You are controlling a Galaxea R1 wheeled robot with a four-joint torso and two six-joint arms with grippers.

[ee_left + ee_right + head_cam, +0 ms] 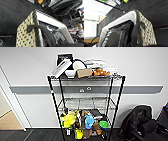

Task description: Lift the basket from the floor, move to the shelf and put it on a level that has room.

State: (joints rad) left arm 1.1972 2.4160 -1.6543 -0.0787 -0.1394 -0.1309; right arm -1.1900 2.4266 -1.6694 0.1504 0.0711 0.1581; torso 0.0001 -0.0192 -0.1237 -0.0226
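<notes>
The shelf (53,97), a black wire rack, stands straight ahead against the white wall. Its middle level (86,104) is a bare wire grid. The cream woven basket (25,37) with a white lining and a black package inside hangs above the dark carpet floor (11,15). My left gripper (33,26) is hooked over one end wall of it, a dark curved finger (41,28) lying across the rim. In the right wrist view the basket (145,35) has my right gripper (137,26) clamped on its other end wall, above the floor (155,10).
Books, a bowl (70,72) and boxes crowd the rack's top tier. Colourful toys (86,120) fill the low tier. A black bag or chair (141,122) sits on the floor to the rack's right. A doorway with tan flooring (8,120) opens at the left.
</notes>
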